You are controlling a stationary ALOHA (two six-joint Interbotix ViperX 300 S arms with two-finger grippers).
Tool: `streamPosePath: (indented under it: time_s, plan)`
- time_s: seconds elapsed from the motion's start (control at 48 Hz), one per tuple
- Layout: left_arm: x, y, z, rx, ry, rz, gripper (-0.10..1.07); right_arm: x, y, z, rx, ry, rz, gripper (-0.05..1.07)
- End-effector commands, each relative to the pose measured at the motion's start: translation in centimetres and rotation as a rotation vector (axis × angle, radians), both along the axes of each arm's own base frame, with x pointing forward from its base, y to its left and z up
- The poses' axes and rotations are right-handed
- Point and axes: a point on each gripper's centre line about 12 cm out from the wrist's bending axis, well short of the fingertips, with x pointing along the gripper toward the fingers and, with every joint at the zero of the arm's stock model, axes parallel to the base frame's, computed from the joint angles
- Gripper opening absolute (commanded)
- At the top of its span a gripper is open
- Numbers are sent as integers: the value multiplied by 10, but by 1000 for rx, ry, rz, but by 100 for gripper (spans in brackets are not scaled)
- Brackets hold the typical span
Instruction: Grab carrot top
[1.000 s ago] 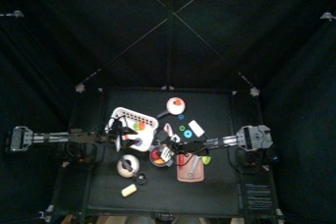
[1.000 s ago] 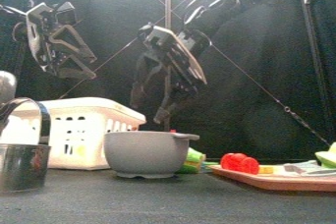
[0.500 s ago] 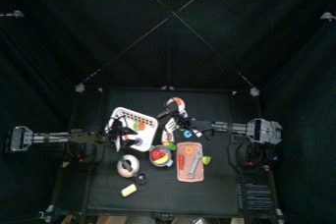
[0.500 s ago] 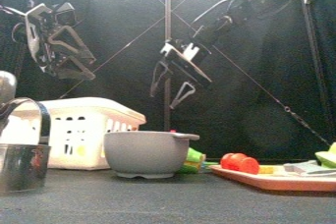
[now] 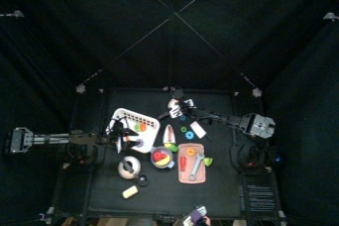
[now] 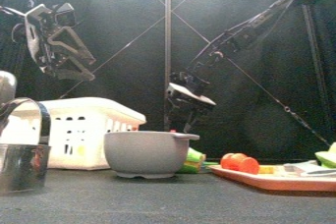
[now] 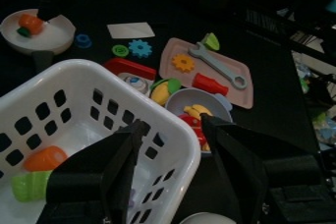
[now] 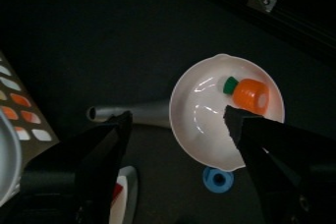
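**Right arm swings across to the carrot's bowl**

The right gripper has left the grey bowl and moved to the table's far side since a second ago, and now hangs over the small white bowl. Jaws spread fully wide, nothing held. The carrot lies inside that bowl, just ahead of the jaws' right-hand finger. Descent looks next. The left gripper rests open above the white basket.

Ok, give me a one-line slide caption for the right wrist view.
Right gripper, jaws open, hovers above the carrot lying in a small white bowl.
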Motion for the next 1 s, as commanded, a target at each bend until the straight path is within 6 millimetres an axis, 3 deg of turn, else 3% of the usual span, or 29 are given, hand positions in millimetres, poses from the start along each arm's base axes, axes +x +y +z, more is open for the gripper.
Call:
streamPosePath:
  time_s: [0.0, 0.438, 0.979]
  plan:
    - [2, 1, 4, 2, -12, 2, 87, 3, -11, 14, -25, -25, -18, 103]
    - [2, 1, 4, 2, -13, 1, 87, 0, -29, -12, -39, 199, -106, 103]
    - [1, 1, 2, 0, -6, 2, 87, -1, -45, -32, -18, 239, -143, 103]
